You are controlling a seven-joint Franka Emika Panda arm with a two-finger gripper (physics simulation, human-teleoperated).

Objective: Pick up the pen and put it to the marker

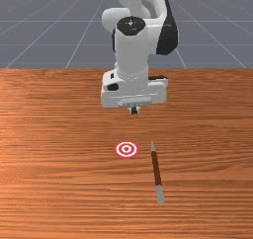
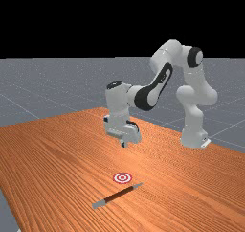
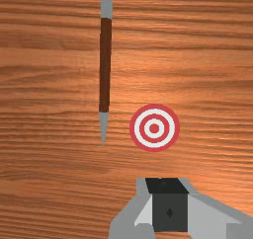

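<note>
Brown in its middle and grey at both ends, the slender pen (image 1: 156, 169) lies on the orange-brown wooden table (image 1: 54, 164); its pointed end is near the flat, round red-and-white target (image 1: 126, 149), at the front view's right of it, not touching; the white gripper (image 1: 134, 111) hangs above the table, with its fingers narrow, closed together, with nothing between them.

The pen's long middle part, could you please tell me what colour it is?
The pen's middle part is dark reddish brown; the wrist view shows it best.
</note>
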